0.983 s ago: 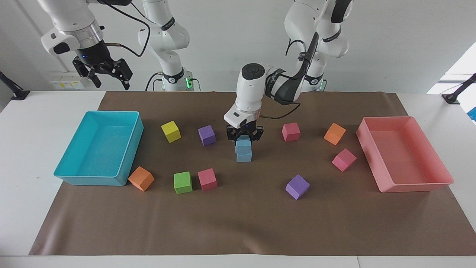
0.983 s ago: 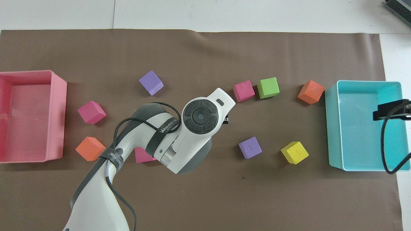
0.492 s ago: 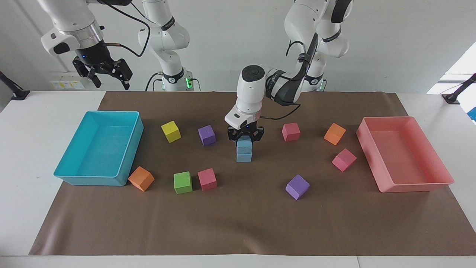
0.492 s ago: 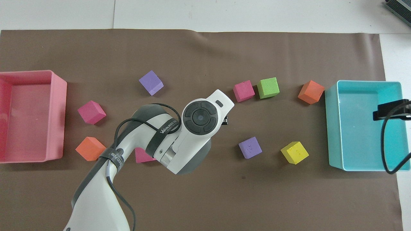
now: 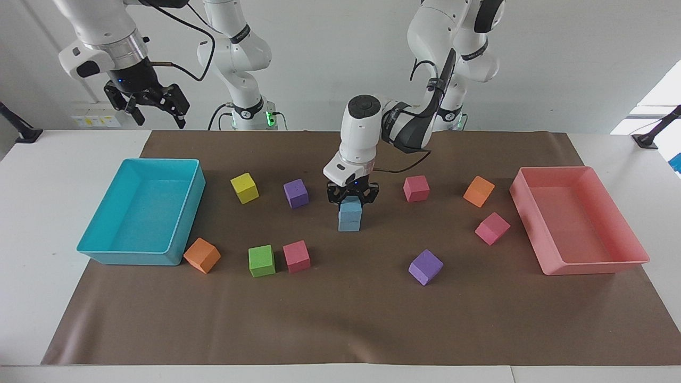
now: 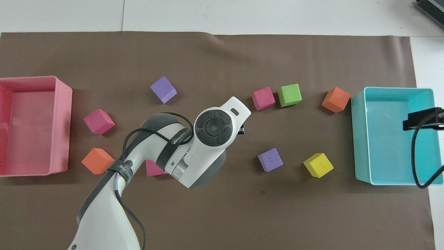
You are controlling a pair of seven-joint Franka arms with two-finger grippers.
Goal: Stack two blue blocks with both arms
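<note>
In the facing view we read the placing step as in hand: the left arm's black two-finger gripper (image 5: 351, 199) is clamped on the upper light sky-blue foam cube (image 5: 350, 206), which sits on the lower sky-blue foam cube (image 5: 349, 222) at mid-mat, between the small purple foam cube (image 5: 296, 192) and the pink foam cube (image 5: 416, 188); we judge the next move to be a release, then a straight lift, so the stack is not dragged askew; the left arm reaches down with its wrist vertical; the right arm's black gripper (image 5: 155, 105) waits high over the robots' edge of the table near the large turquoise tray (image 5: 183, 230), fingers spread, holding nothing.

In the overhead view the left arm's wrist covers both blue cubes and the left gripper; the right gripper (image 6: 423, 119) hangs over the turquoise tray (image 6: 359, 139).
</note>
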